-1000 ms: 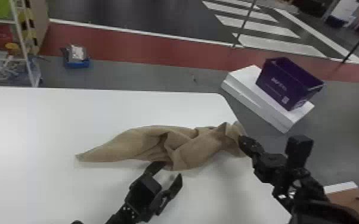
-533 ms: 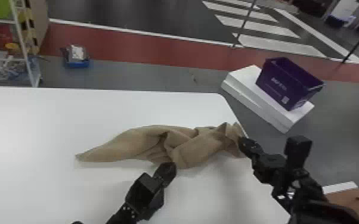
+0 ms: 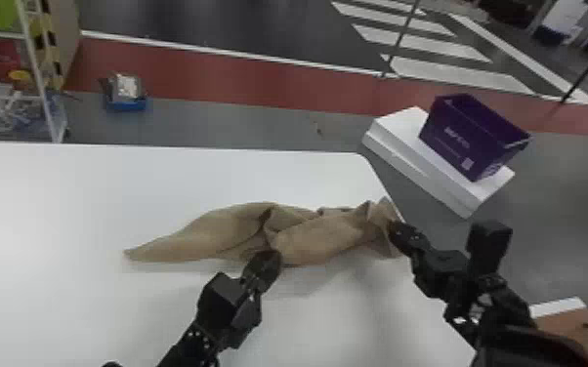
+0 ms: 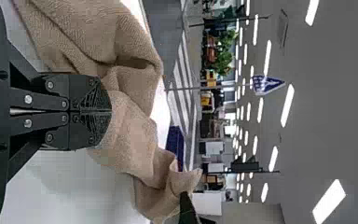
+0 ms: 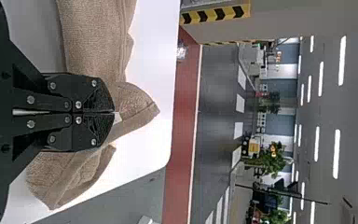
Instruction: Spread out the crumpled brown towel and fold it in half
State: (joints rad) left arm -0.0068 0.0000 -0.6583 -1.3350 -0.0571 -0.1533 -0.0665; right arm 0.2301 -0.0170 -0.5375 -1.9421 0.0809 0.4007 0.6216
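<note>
I have my left gripper (image 3: 269, 261) angled forward and rightward, its fingers closed together at the brown towel's (image 3: 317, 239) near edge; I can't tell whether cloth is caught between them. The towel lies crumpled on the white table (image 3: 63, 312), tapering to a point left of that gripper and bunching up to its right. There my right gripper (image 3: 395, 232), angled forward and leftward, pinches the towel's right end beside the table edge.
</note>
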